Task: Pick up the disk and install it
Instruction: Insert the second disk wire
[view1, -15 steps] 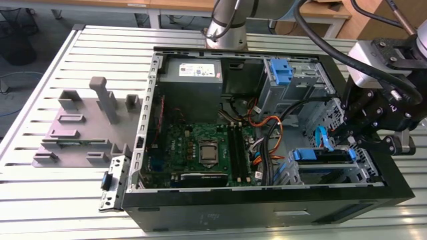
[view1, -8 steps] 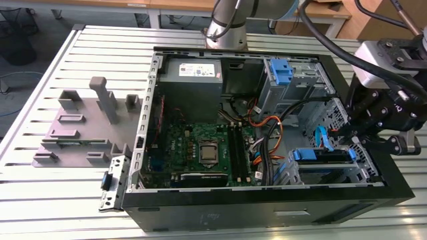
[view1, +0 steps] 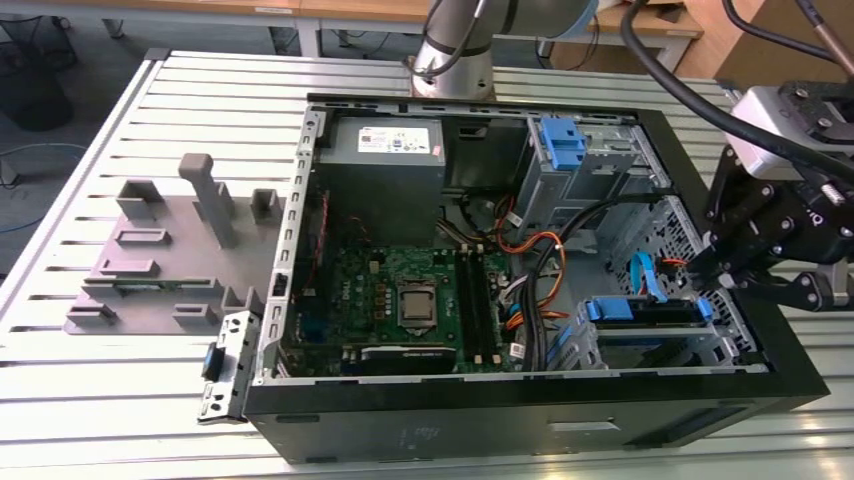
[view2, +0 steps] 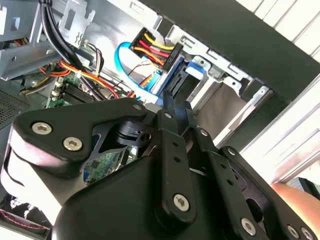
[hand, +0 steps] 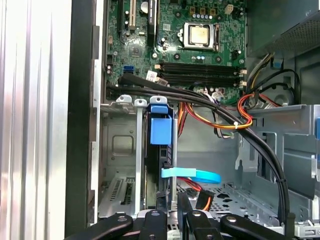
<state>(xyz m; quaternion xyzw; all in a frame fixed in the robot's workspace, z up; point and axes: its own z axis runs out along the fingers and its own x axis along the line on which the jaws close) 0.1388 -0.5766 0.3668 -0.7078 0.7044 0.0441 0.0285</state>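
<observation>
Disk sits on edge in the drive cage, low on the exterior view's right, inside the open computer case; its blue carrier runs across the top of the cage; in the first wrist view the disk stands as a thin upright slab between the metal cage walls, blue tab facing the camera; in the second wrist view the blue frame of the disk shows just beyond the black linkage.

Gripper hangs at the far right edge of the exterior view, just beside the cage and above the case wall; in both wrist views the gripper points straight at the edge of the disk; the jaws are slightly parted, not closed on anything.

A blue flat cable curls next to the disk; black cables cross between the cage and the motherboard; a power supply fills the upper left of the case, with a bare blue bracket to its right; a grey fixture lies on the slatted table at the exterior view's left.
</observation>
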